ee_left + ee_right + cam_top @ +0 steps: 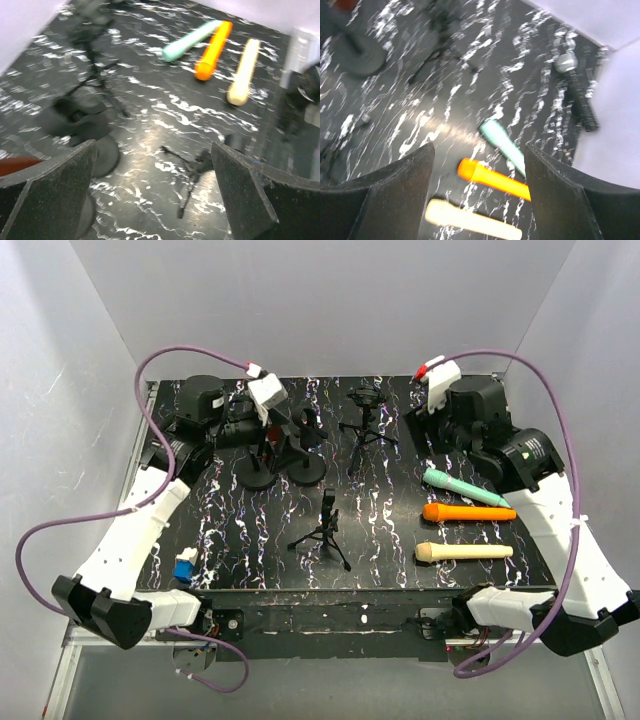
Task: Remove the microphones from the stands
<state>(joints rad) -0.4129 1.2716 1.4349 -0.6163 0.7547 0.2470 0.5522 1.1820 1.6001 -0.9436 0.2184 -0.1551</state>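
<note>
Left gripper [152, 167] and right gripper [477, 170] gape, empty. Teal mic [465, 488], orange mic [468, 511] and cream mic [465, 552] lie right of the stand [328, 525] on the marbled table [390, 535] between white walls [320, 300].

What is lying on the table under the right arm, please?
A black microphone with a grey head lies beside the wall, seen only from the right wrist. From above, the right arm covers it completely.

Round-base stand [75, 117] — smeared by blur
</note>
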